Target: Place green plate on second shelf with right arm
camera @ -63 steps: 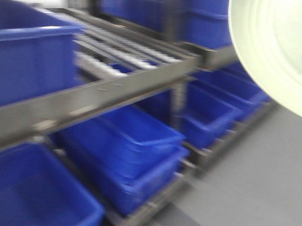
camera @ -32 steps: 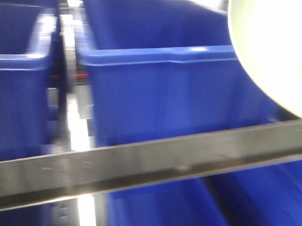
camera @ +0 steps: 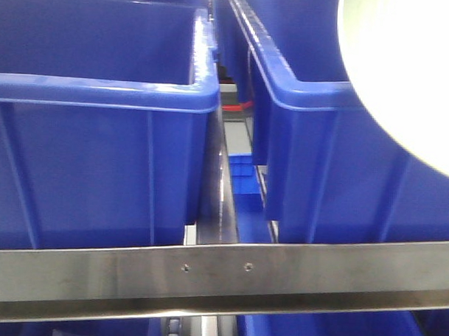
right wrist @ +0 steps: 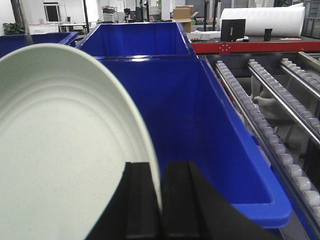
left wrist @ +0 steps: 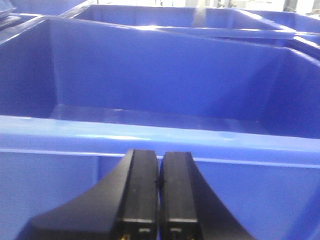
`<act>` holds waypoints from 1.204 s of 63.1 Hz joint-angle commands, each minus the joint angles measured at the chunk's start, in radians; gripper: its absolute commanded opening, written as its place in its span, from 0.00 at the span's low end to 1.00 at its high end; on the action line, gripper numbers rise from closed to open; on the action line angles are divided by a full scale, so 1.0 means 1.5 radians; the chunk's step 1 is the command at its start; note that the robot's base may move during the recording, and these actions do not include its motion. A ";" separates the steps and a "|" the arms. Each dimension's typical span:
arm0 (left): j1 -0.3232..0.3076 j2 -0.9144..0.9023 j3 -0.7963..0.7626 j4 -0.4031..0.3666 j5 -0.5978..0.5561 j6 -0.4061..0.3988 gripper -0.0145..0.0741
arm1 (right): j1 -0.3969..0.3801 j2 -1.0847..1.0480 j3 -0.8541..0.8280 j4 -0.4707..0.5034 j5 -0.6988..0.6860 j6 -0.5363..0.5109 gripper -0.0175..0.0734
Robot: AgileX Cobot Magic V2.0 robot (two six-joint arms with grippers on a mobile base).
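Right gripper [right wrist: 160, 200]: I see it clamped on the green plate [right wrist: 65, 150] rim, plate on edge above a blue bin [right wrist: 210, 130].
Left gripper [left wrist: 159, 195]: closed, empty.
Approach: I'd tilt flat and lower slowly; shelf level probably beyond the rail [camera: 221, 275].

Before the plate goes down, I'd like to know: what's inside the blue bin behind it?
The blue bin shows bare walls and nothing inside; the green plate in the right tool hides its left side and floor.
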 commanded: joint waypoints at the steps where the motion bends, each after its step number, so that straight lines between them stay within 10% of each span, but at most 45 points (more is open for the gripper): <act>1: 0.000 -0.012 0.027 -0.002 -0.055 -0.003 0.31 | -0.002 0.007 -0.023 0.003 -0.071 0.005 0.23; 46: 0.000 -0.012 0.027 -0.002 -0.055 -0.003 0.31 | -0.002 0.029 -0.023 0.003 -0.291 0.005 0.23; 76: 0.000 -0.012 0.027 -0.002 -0.055 -0.003 0.31 | -0.002 0.492 -0.178 0.004 -0.500 0.004 0.23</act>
